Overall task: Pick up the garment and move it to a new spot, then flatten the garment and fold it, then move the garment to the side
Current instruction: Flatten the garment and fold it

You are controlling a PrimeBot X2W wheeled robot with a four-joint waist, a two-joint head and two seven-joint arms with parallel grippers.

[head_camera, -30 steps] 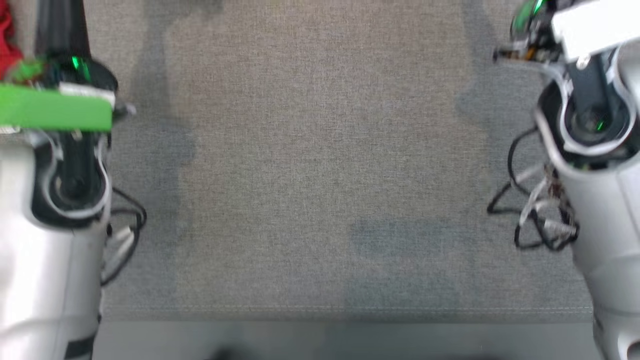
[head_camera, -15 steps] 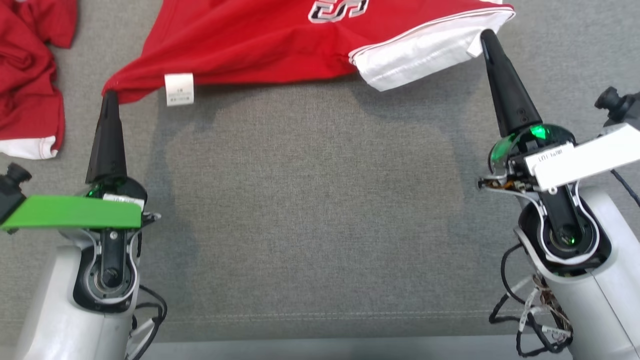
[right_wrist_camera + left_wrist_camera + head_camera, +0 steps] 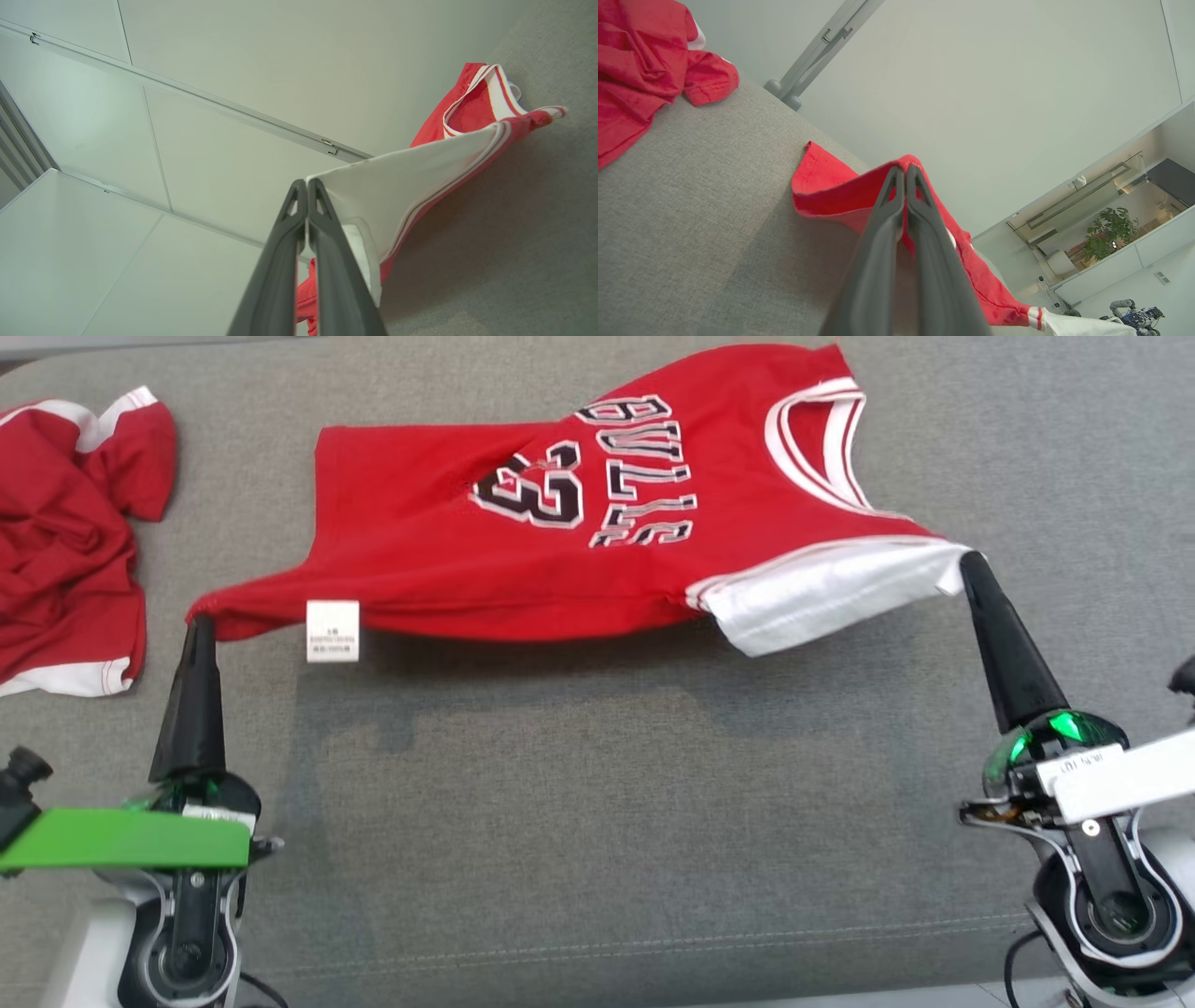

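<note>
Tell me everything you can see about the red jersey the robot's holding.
The jersey is a red short-sleeved knit with white-striped neck and armhole trim and black "BULLS 23" print. It is stretched sideways, neck to the head view's right. The left gripper pinches a hem corner, beside a white label; the right gripper pinches a white corner at the shoulder end. The near edge is lifted; the far part lies on the grey fabric surface.

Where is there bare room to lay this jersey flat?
Widest bare grey surface: between the left gripper and right gripper, robot-side of the Bulls jersey they hold. A smaller patch lies right of its neckline. The far left is crowded by the crumpled red garment.
</note>
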